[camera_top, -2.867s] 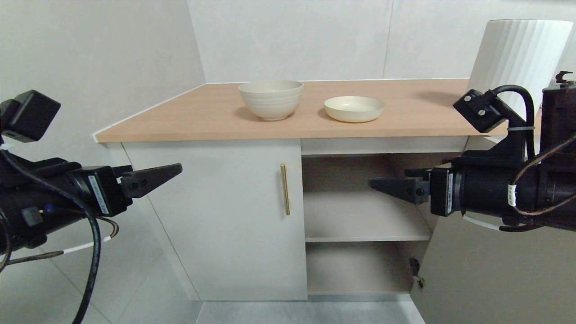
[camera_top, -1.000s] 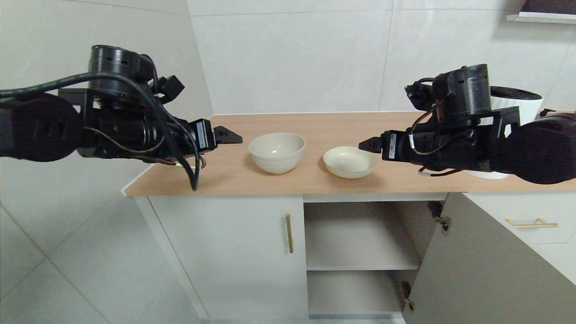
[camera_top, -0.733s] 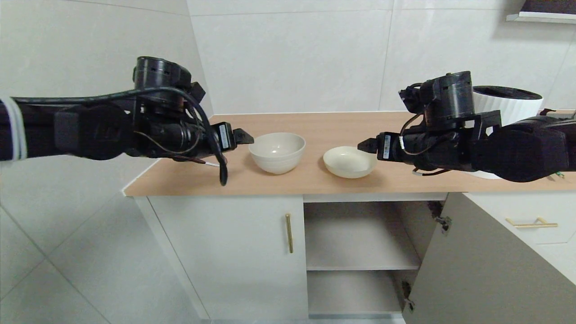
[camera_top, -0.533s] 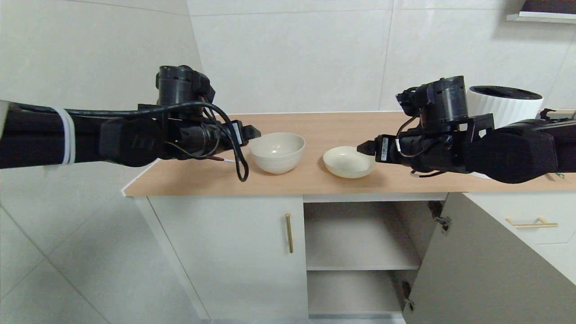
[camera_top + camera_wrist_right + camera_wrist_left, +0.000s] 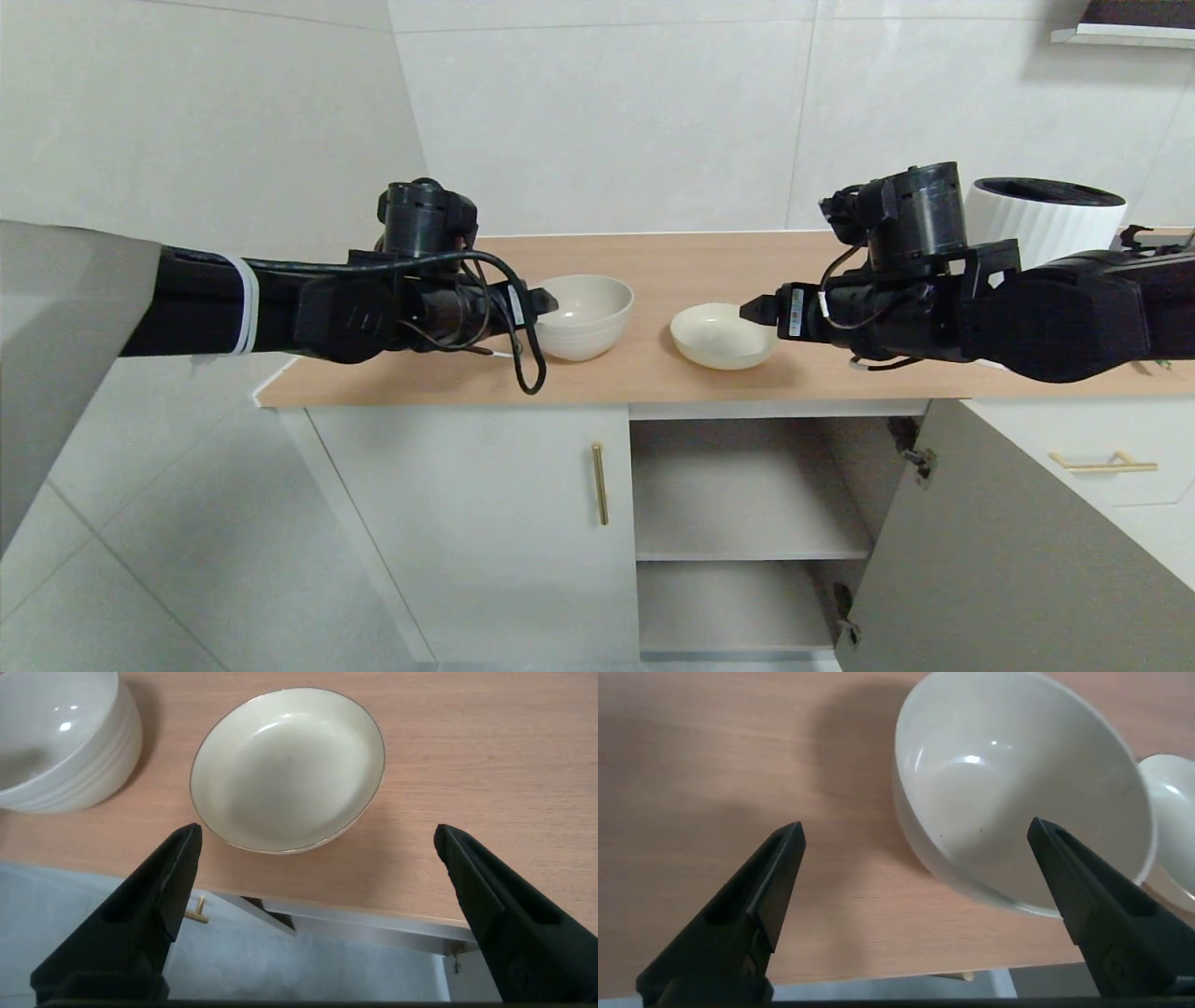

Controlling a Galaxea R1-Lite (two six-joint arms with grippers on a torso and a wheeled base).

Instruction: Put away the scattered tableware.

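Note:
A deep cream bowl (image 5: 583, 315) and a shallow cream dish (image 5: 724, 334) stand side by side on the wooden countertop (image 5: 653, 261). My left gripper (image 5: 546, 301) is at the bowl's left rim, just above the counter. In the left wrist view it (image 5: 915, 829) is open, its fingers spread wide with the bowl (image 5: 1022, 812) towards one of them. My right gripper (image 5: 747, 308) hovers at the dish's right edge. From the right wrist view it (image 5: 316, 833) is open above the near rim of the dish (image 5: 288, 770), empty.
Below the counter the cabinet's right door (image 5: 971, 551) hangs open over two bare shelves (image 5: 747, 551). The left door, with a gold handle (image 5: 600, 483), is closed. A white ribbed container (image 5: 1046, 219) stands at the back right. Tiled walls close off the left and rear.
The head camera has risen. Both arms moved mostly level, dipping slightly, to the bowl and dish. The left gripper slid right up to the bowl; the right gripper edged slightly left over the dish.

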